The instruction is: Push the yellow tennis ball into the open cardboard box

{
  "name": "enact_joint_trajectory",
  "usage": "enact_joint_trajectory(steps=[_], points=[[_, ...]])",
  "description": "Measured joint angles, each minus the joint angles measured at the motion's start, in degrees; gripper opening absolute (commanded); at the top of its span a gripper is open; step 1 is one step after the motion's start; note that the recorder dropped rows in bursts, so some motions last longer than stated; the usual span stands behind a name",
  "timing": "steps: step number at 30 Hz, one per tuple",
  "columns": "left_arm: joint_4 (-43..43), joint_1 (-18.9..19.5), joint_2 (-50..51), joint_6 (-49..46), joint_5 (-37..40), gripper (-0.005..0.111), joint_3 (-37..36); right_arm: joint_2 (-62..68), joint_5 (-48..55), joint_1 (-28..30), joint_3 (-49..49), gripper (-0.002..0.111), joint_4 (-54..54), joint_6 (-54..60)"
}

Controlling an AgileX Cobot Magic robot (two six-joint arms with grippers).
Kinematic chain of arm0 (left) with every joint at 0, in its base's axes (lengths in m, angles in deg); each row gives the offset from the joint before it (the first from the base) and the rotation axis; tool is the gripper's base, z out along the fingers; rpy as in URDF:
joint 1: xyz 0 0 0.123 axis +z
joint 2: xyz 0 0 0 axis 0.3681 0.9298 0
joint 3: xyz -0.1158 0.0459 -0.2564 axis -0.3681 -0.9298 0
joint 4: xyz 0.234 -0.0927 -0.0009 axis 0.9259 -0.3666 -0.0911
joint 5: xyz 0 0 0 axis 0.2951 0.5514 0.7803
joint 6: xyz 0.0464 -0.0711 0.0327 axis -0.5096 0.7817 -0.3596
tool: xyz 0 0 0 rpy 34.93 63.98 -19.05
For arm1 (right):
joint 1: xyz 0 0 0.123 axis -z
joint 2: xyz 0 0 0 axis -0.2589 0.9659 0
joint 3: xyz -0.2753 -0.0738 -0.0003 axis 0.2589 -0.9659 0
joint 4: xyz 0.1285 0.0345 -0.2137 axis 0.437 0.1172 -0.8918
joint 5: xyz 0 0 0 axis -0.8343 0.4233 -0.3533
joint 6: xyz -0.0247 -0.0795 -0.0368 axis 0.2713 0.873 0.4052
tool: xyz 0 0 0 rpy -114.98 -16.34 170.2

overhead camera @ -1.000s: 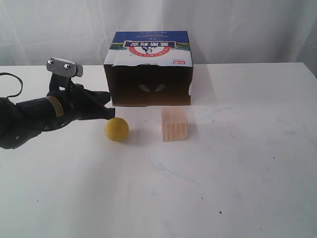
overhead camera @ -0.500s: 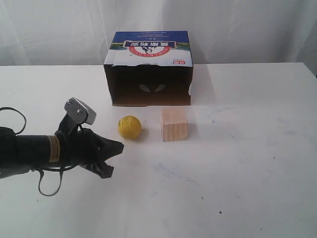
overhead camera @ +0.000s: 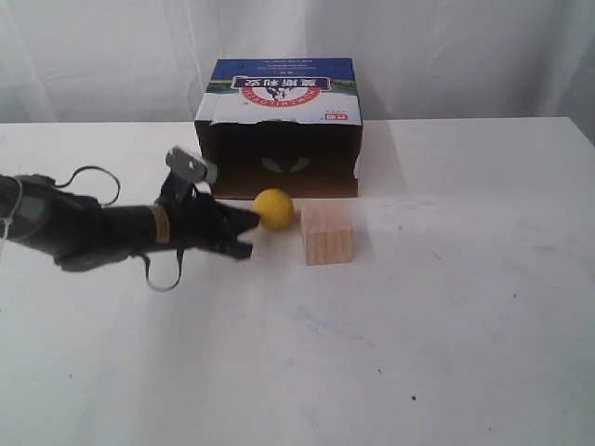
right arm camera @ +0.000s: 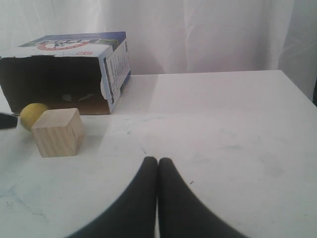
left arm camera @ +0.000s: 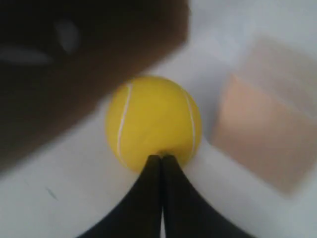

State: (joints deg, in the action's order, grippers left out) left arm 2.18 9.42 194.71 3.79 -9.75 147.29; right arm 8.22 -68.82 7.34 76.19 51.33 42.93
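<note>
The yellow tennis ball (overhead camera: 273, 208) lies on the white table just in front of the open cardboard box (overhead camera: 279, 130), near the left half of its dark hollow front. My left gripper (overhead camera: 253, 221) is shut, and its closed tips press against the ball's side away from the box. In the left wrist view the ball (left arm camera: 153, 121) fills the middle, with my left gripper (left arm camera: 161, 157) touching it and the box's dark opening (left arm camera: 64, 64) behind. The ball (right arm camera: 32, 114) and the box (right arm camera: 64, 69) also show in the right wrist view. My right gripper (right arm camera: 157, 161) is shut on nothing, off the exterior view.
A pale wooden cube (overhead camera: 327, 234) stands just right of the ball, in front of the box's right half, and appears as the cube (right arm camera: 58, 132) and the cube (left arm camera: 267, 134) in the wrist views. The white table (overhead camera: 446, 307) runs wide to the right and front.
My left arm swung down and round behind the ball, then drove toward the box. The ball rolled up and right, from left of the cube to just before the box's opening.
</note>
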Motion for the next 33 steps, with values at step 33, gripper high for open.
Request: enact_joint_trajectory(steps=[33], points=[[11.5, 5.0, -2.5, 9.2, -9.2, 0.000, -6.3, 0.0, 0.0, 0.0, 0.0, 0.000, 0.0, 0.0]])
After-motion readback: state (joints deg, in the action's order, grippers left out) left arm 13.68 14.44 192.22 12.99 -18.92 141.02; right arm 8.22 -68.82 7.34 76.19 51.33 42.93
